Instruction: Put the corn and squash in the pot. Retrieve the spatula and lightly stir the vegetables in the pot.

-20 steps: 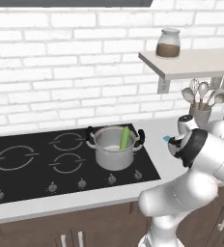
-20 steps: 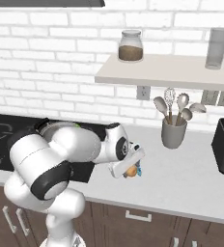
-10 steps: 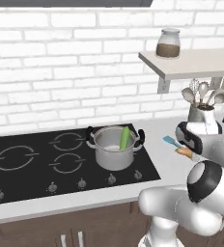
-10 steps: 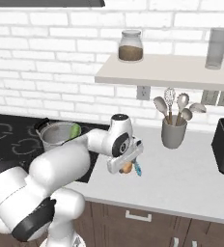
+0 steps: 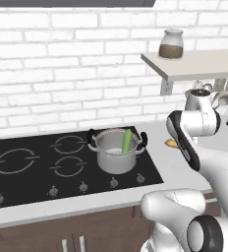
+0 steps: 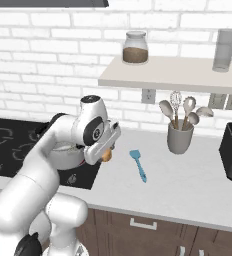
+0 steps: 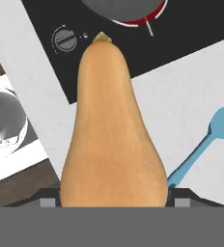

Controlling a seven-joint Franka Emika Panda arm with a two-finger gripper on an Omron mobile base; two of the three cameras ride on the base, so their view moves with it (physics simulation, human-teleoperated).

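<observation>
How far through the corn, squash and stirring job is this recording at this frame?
Done: one green vegetable already stands in the pot on the hob. In hand: the squash sits between the fingers of the gripper, over the counter beside the hob, not yet at the pot. Left: drop the squash in, then fetch the spatula, which lies untouched on the counter, and stir.

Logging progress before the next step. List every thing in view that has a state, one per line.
hand: closed on the squash, carrying it above the counter.
squash: held, off the counter, not in the pot.
pot: upright on the cooktop, uncovered.
corn: in the pot, leaning on the rim.
spatula: flat on the counter, untouched.
utensil cup: upright, holding spoons and a whisk.
jar: on the shelf, lidded.
</observation>
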